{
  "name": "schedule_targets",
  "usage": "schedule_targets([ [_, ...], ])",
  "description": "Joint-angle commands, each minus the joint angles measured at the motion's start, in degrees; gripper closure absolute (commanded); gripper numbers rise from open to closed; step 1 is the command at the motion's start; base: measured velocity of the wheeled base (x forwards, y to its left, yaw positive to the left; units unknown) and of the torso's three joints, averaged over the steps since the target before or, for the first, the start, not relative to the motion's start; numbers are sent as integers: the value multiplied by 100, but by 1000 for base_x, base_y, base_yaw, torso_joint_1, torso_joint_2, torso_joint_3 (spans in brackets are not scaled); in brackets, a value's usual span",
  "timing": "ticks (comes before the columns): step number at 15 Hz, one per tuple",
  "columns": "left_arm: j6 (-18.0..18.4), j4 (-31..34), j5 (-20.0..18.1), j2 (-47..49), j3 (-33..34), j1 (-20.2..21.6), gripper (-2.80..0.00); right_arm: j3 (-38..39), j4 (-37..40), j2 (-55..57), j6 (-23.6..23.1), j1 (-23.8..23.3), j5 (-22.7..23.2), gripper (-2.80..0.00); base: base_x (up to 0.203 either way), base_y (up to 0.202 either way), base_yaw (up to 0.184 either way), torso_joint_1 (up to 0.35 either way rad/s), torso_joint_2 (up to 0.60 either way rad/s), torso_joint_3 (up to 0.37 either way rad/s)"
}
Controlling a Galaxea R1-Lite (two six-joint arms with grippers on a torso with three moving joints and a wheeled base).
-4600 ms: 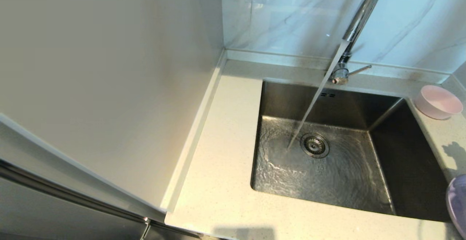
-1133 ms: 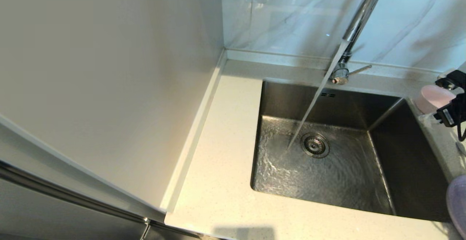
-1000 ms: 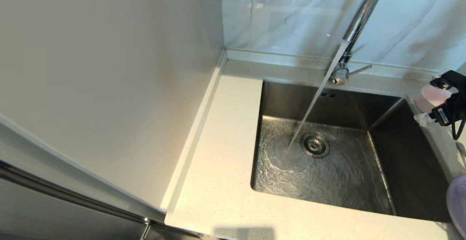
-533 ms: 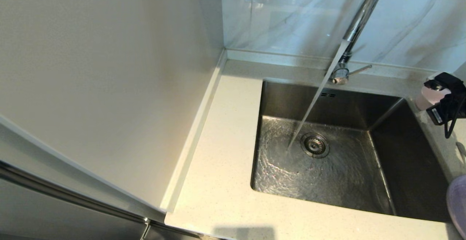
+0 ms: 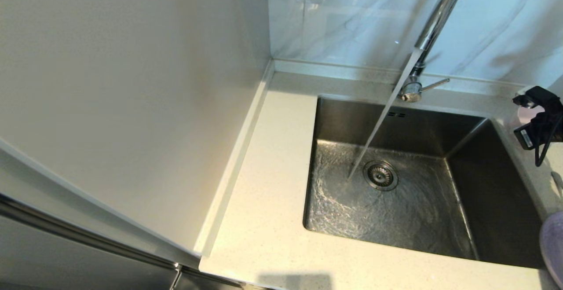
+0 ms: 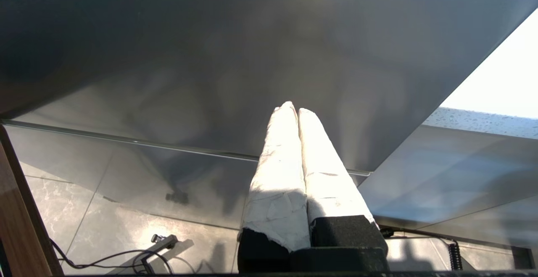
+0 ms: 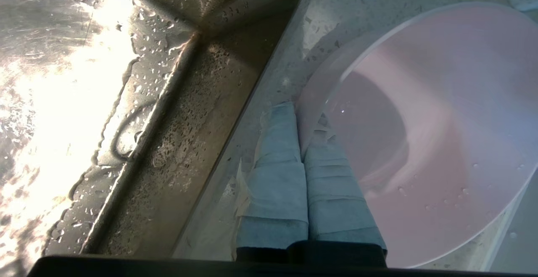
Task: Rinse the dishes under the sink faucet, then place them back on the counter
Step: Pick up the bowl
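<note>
The right gripper (image 7: 303, 132) has its taped fingers pinched on the near rim of the small round pale-pink bowl (image 7: 424, 121), one finger inside and one outside, likely so that it can be lifted off the cream speckled stone counter (image 7: 357, 3) towards the brushed steel sink (image 5: 396, 193) beside it.

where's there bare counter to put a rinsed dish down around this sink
Widest bare stretch: the counter left of the sink, bordered by the raised wall strip. A narrower strip runs along the near edge. The right side is crowded: the right end effector grips the pink bowl at its rim, with the lilac plate nearer.
</note>
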Motion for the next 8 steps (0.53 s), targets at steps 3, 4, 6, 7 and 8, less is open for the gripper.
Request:
schedule_targets([
  [3, 0, 0, -6, 0, 0, 0, 0, 464, 30, -572, -27, -1, 500, 0, 0, 0, 0, 0, 0, 0],
  [4, 0, 0, 3, 0, 0, 0, 0, 762, 61, -847, -47, 1, 812, 0, 0, 0, 0, 0, 0, 0],
  [6, 0, 0, -4, 0, 0, 0, 0, 1356, 255, -1495, -136, 51, 1656, 0, 0, 0, 0, 0, 0, 0],
  [7, 0, 0, 3, 0, 0, 0, 0, 1598, 478, -1848, -187, 162, 2110, 0, 0, 0, 0, 0, 0, 0],
  [8, 0, 0, -6, 0, 0, 0, 0, 1808, 786, -2218, -219, 355, 2495, 0, 0, 0, 0, 0, 0, 0],
])
